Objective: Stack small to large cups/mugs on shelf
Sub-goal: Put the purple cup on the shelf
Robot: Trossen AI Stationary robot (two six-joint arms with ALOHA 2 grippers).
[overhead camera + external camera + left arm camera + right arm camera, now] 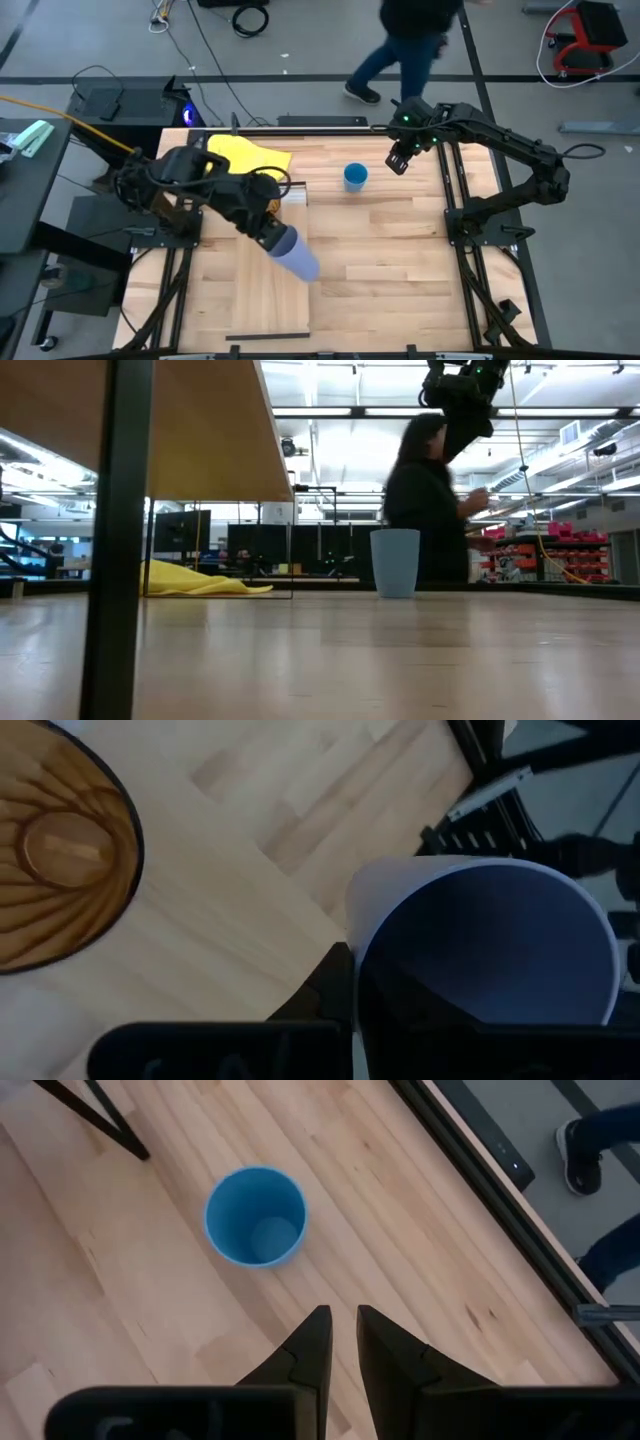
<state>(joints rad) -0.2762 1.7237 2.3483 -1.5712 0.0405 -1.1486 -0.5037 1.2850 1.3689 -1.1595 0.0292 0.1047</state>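
Note:
My left gripper [272,238] is shut on the pale lavender-blue cup [297,254] and carries it above the shelf [270,300], a long pale board raised on dark legs [120,540]. The amber-brown cup [60,860] stands upright on the shelf, mouth up, beside the held cup. The bright blue cup [355,177] stands upright on the tabletop on its base. My right gripper [340,1330] hovers slightly open above the table, just right of the blue cup, with nothing between its fingers. My left gripper holds the lavender-blue cup by its rim wall [352,955], one finger inside the mouth and one finger [318,995] outside. The fingers slant down from the table's left. The cup is lifted clear and tilted, its base pointing toward the near right.
A yellow cloth [245,155] lies at the far left of the table, behind the shelf's ridged white end [292,190]. A person [400,40] walks past beyond the far edge. Bare tabletop [400,270] stretches to the right of the shelf.

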